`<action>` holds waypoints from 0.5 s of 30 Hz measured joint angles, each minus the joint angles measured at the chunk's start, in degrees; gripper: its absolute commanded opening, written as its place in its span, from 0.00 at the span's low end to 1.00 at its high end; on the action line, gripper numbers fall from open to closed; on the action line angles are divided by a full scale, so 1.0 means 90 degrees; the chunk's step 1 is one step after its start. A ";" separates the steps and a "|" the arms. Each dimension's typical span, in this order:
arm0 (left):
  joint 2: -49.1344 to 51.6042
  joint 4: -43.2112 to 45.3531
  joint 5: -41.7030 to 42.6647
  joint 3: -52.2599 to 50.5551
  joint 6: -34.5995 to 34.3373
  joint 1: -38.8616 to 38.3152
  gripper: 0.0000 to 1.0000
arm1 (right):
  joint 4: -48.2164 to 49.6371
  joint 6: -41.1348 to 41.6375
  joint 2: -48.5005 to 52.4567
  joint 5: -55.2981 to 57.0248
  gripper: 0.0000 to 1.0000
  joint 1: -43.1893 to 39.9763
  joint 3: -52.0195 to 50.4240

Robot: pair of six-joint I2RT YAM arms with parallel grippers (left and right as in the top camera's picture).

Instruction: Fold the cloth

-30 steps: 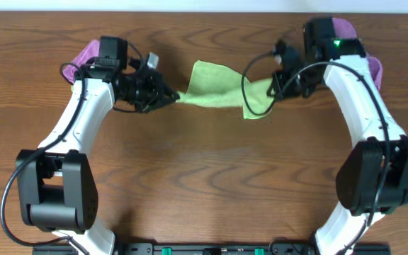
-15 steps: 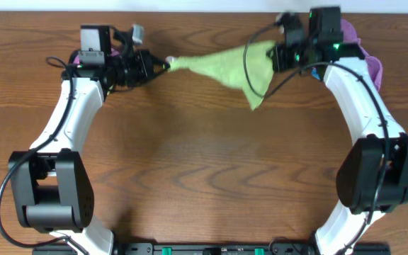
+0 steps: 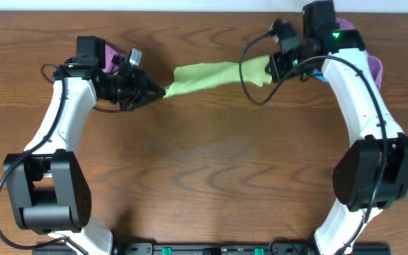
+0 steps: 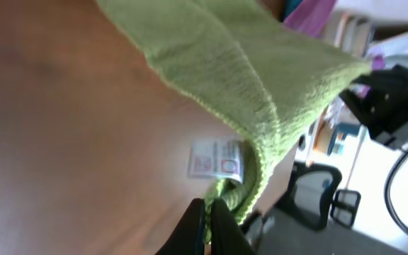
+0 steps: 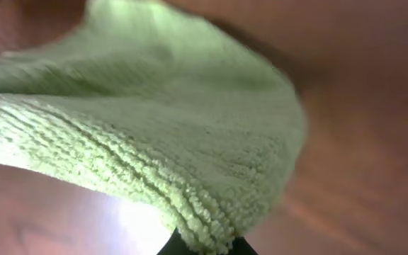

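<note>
The lime-green cloth (image 3: 214, 74) hangs stretched as a narrow band between my two grippers, above the far part of the wooden table. My left gripper (image 3: 160, 91) is shut on its left corner. In the left wrist view the black fingers (image 4: 208, 212) pinch the cloth (image 4: 261, 85) just below its small white tag (image 4: 217, 159). My right gripper (image 3: 271, 67) is shut on the right end. In the right wrist view the cloth (image 5: 154, 120) fills about half the frame and drapes over the fingertips (image 5: 204, 248).
A purple cloth (image 3: 370, 67) lies at the far right behind my right arm, and a purple piece (image 3: 108, 55) shows by my left arm. A cable loop (image 3: 250, 81) hangs below the right gripper. The wooden table (image 3: 204, 163) stretches toward the front.
The cloth hung as a wide triangle half a second ago and is now a narrow band. My left gripper moved slightly left; my right gripper rose slightly.
</note>
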 measured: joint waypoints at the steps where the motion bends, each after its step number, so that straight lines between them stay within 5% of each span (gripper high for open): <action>1: 0.0000 -0.0170 -0.0027 0.0000 0.0138 0.0012 0.06 | -0.0090 -0.0019 0.0000 0.0002 0.01 0.0000 -0.0158; 15: -0.0005 -0.1681 -0.0512 0.0000 0.1564 0.0015 0.06 | -0.0493 -0.0153 0.0024 -0.0561 0.01 -0.0007 -0.1564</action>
